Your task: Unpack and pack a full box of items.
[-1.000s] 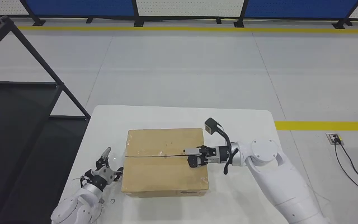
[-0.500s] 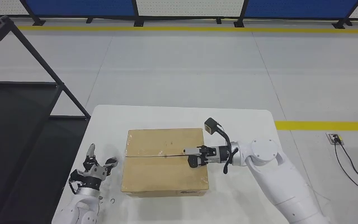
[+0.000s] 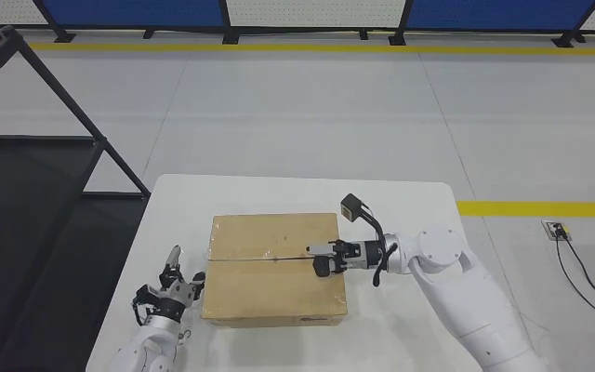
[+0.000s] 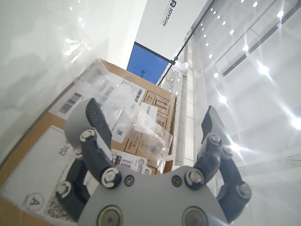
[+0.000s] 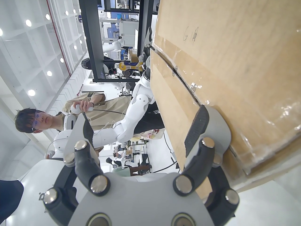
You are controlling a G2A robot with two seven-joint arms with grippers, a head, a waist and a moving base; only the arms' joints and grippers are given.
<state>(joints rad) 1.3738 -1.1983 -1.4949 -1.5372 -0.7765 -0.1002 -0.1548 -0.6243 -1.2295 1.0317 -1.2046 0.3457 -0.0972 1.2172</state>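
A shut brown cardboard box (image 3: 274,265) lies in the middle of the white table (image 3: 400,205), its two top flaps meeting at a seam (image 3: 270,259) with bits of clear tape. My right gripper (image 3: 319,261) is open on the box top near its right end. In the right wrist view, one finger pad (image 5: 197,128) rests on the cardboard (image 5: 235,59) at the seam (image 5: 178,76) while the other stands free in the air. My left gripper (image 3: 178,279) is open just off the box's left side, near the front corner. The left wrist view shows it (image 4: 150,109) facing the labelled side (image 4: 110,71), nothing between the fingers.
A black metal frame (image 3: 65,139) stands off the table's left side. The table's front-left corner lies close under the left arm. Bare tabletop runs behind and to the right of the box.
My left gripper swung out to the left away from the box, then came back toward its left side. The right gripper and the box have stayed put.
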